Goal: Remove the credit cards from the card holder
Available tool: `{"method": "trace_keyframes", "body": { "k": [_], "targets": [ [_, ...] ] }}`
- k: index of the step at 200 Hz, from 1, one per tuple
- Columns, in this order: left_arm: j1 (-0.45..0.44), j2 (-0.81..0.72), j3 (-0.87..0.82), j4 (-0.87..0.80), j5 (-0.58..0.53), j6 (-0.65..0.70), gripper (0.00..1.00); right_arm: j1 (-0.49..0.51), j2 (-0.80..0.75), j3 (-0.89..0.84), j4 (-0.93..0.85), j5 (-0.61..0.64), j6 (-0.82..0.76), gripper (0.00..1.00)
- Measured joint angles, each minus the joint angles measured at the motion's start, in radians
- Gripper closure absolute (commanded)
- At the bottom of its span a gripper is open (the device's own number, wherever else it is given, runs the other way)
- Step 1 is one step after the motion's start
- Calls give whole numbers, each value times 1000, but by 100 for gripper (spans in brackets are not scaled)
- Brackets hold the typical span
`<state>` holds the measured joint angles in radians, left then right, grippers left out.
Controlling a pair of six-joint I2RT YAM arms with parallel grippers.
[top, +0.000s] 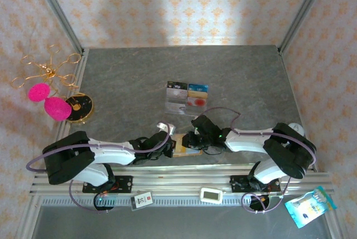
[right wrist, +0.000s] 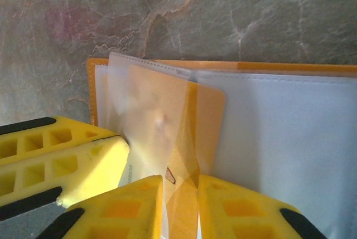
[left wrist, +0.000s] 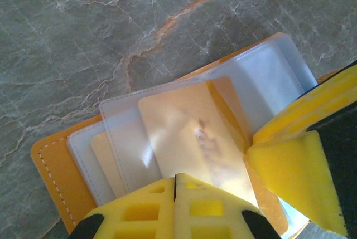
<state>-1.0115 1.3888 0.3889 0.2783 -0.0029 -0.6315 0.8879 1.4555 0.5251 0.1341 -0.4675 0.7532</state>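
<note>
The orange card holder [top: 186, 149] lies open near the table's front edge, between both grippers. Its orange cover [left wrist: 47, 166] and clear sleeves [left wrist: 268, 77] fan out. A gold-yellow credit card [left wrist: 184, 133] sits in a raised sleeve. My left gripper [left wrist: 175, 179] is shut, its tips resting on that sleeve's near edge, with nothing visible between them. My right gripper [right wrist: 181, 194] is part open around the gold card [right wrist: 209, 122], which twists up between its pads. The left gripper [top: 169, 140] and right gripper [top: 193, 138] nearly touch over the holder.
A clear acrylic tray [top: 187, 98] holding several cards stands behind the holder, mid-table. Pink pompoms [top: 47, 102], a gold disc [top: 81, 105] and a gold wire stand [top: 50, 69] are at the left. A white timer [top: 212, 195] and a blue packet [top: 309, 205] lie off the table's front.
</note>
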Motion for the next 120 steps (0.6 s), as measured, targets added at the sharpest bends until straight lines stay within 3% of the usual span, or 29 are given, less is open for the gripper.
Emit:
{"method": "trace_keyframes", "body": {
  "k": [73, 120],
  "targets": [
    [5, -43, -33, -1, 7, -16, 100, 2, -3, -9, 3, 11, 2, 76],
    [5, -16, -19, 11, 14, -15, 100, 2, 37, -1, 45, -27, -5, 81]
  ]
}}
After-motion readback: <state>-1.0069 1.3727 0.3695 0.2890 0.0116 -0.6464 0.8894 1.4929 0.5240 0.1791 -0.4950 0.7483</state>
